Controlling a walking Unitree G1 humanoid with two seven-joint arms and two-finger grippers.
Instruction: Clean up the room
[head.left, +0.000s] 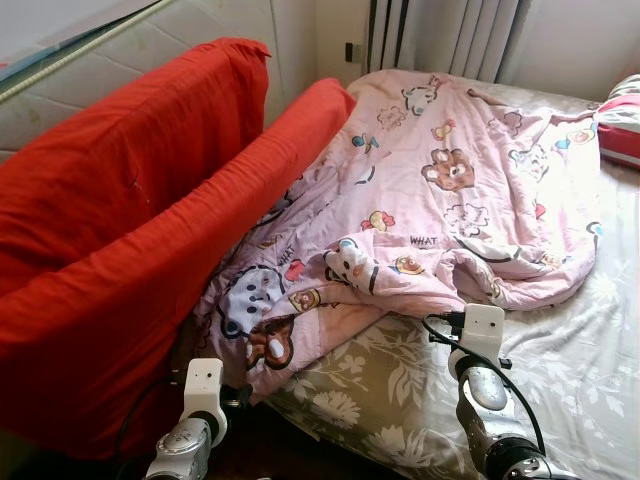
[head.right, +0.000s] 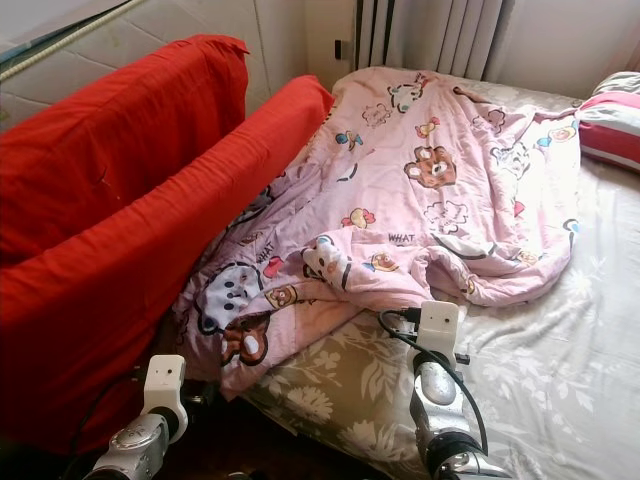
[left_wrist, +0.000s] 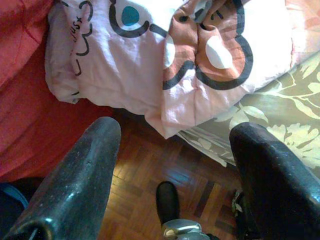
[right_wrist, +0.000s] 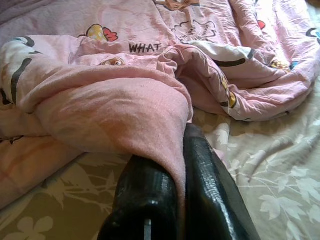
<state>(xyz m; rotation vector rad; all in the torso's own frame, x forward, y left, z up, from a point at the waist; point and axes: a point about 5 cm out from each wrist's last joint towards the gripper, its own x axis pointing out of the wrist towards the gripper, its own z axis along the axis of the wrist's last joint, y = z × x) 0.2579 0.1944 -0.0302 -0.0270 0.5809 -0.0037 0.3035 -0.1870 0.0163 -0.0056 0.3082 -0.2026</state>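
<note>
Right claw (right_wrist: 172, 165) pinches pink blanket (head.left: 450, 180) edge on bed (head.left: 580, 350); left claw (left_wrist: 175, 165) open over floor (left_wrist: 145, 175).

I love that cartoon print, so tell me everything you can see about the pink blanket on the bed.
The pink blanket looks like soft cotton, printed with bears, other cartoon animals and the word WHAT. It lies rumpled across the leaf-patterned sheet, one corner hanging off the bed edge by the red sofa. The right end effector pinches a fold of its near edge.

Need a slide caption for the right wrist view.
Right gripper pinching a fold of the pink cartoon blanket over the floral bedsheet.
</note>
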